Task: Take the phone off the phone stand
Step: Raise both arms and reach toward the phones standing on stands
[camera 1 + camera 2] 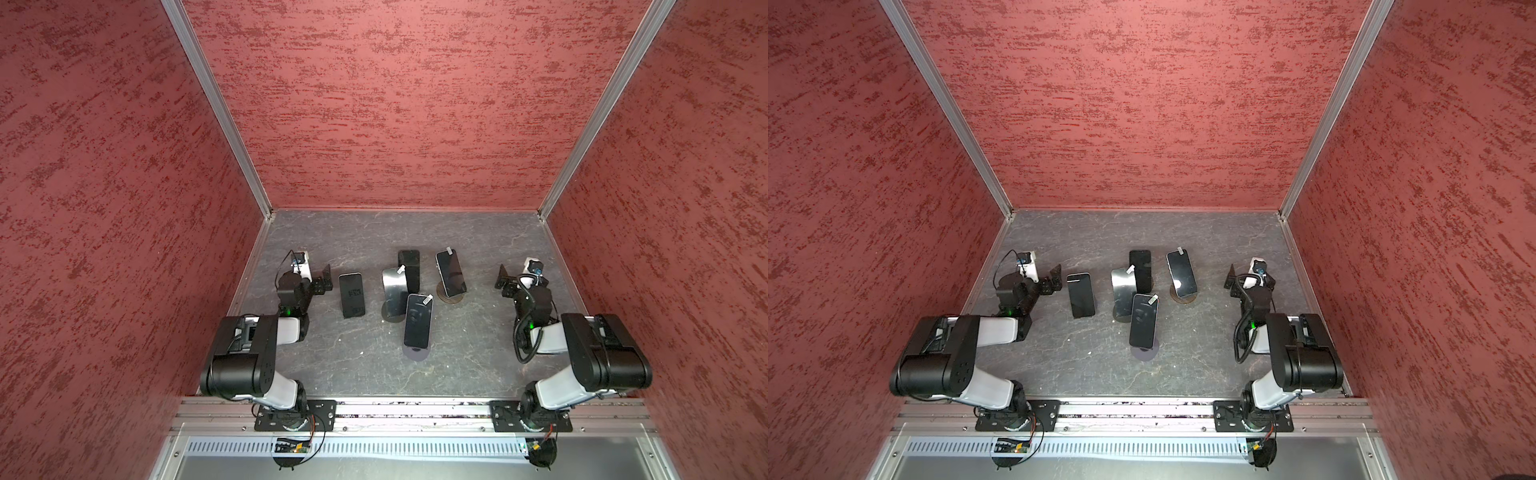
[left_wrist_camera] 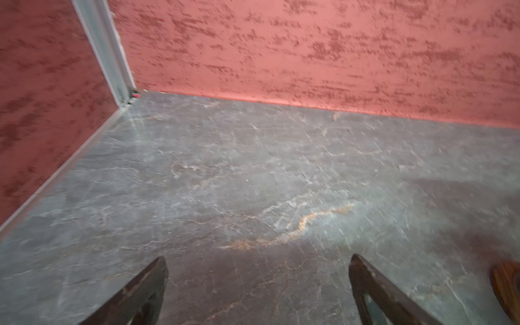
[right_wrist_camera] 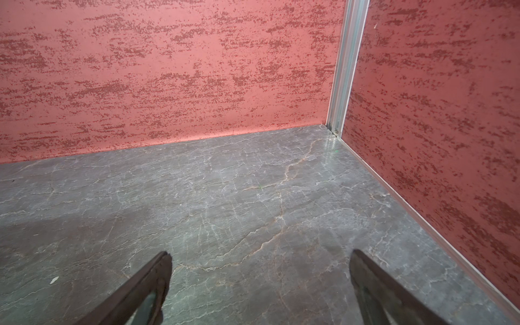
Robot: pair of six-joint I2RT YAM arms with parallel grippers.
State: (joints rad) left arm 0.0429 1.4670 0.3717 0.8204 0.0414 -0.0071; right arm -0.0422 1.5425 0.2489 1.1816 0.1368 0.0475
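In a top view: five phones propped up on the grey marbled table (image 1: 457, 365). At the centre, shiny phone (image 1: 394, 293) on a dark base (image 1: 387, 318). Just behind the shiny phone, black phone (image 1: 409, 268), upright; touching or not, cannot tell. Left of the shiny phone and apart from it, dark phone (image 1: 353, 295), support hidden. Right of the shiny phone, tagged phone (image 1: 451, 274) on a wooden base (image 1: 455, 299). Just in front of the shiny phone, front phone (image 1: 417, 322) on a purple base (image 1: 414, 354). Left gripper (image 1: 325, 279) well left of the shiny phone, beyond the dark phone; right gripper (image 1: 502, 282) well right of it, beyond the tagged phone. Both spread wide, gripping nothing.

In a top view: same layout around the shiny phone (image 1: 1123, 291), with the front phone (image 1: 1144, 320) overlapping its lower edge.

Left wrist: fingers (image 2: 146, 289) far apart above the table (image 2: 253, 168), clasping nothing. Red walls (image 2: 281, 42) beyond. Curved wooden edge (image 2: 506, 289) cut off by the frame.

Right wrist: fingers (image 3: 146, 287) likewise far apart above the table (image 3: 225, 197), clasping nothing.
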